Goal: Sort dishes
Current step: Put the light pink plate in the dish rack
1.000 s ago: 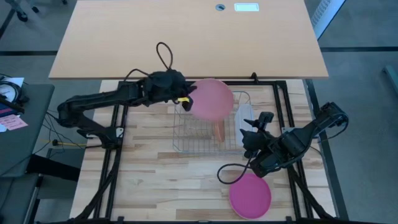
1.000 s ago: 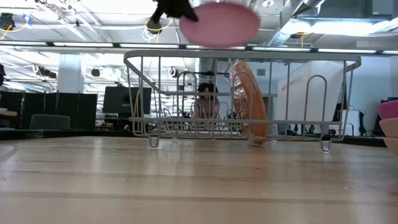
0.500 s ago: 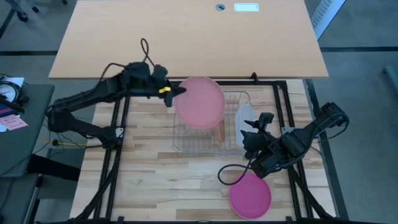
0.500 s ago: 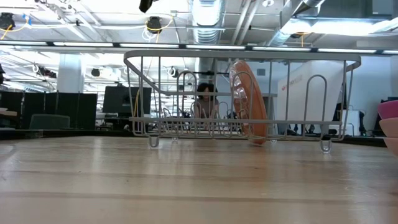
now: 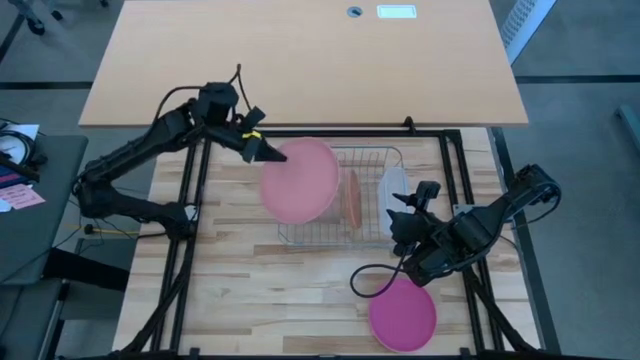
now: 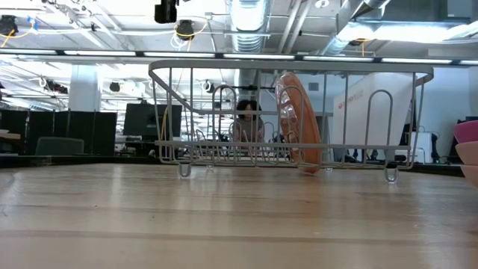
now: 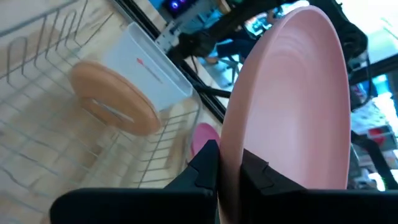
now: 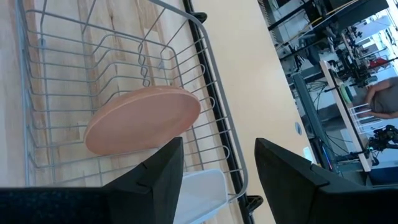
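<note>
— Plates first: where are they?
— The left gripper [image 5: 262,152] is clamped on the rim of a pale pink plate [image 5: 298,180], held above the rack's [image 5: 378,158] left end. An orange plate [image 5: 352,199] stands on edge inside the rack. A magenta bowl sits on top of a stack of bowls near the front.
— And the right gripper [image 5: 400,212]?
— Fingers apart, holding nothing, just beside the rack's right end, near a white tub [image 5: 393,183].

Item count
Plates: one pale pink [image 5: 298,181], one salmon-orange [image 5: 352,201]; one stack of bowls, the top one magenta [image 5: 402,314]; one wire rack [image 5: 380,160]; one tub [image 5: 394,186].
</note>
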